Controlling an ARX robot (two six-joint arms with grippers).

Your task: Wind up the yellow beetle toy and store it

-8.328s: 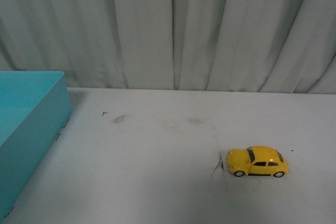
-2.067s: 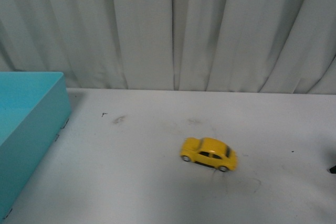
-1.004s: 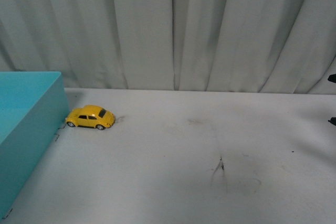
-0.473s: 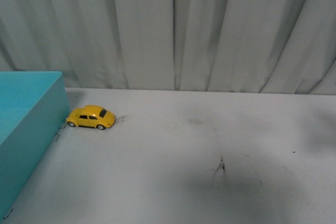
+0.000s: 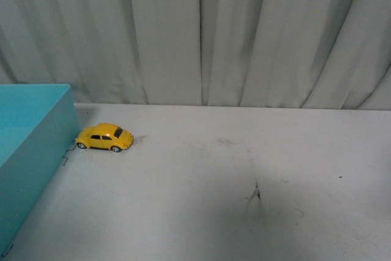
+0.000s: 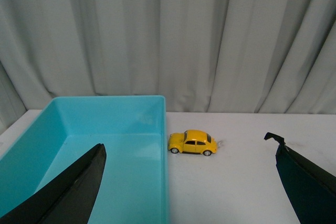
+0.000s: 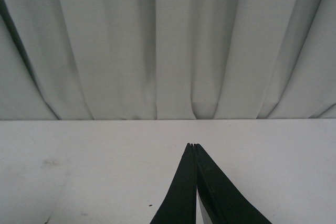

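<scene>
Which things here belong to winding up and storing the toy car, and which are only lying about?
For the job: turquoise box, probably for storing; yellow beetle toy, beside it.
Just lying about: white table; grey curtain; dark scuff marks.

No text, label, brand, number or sign could be read in any of the views.
</scene>
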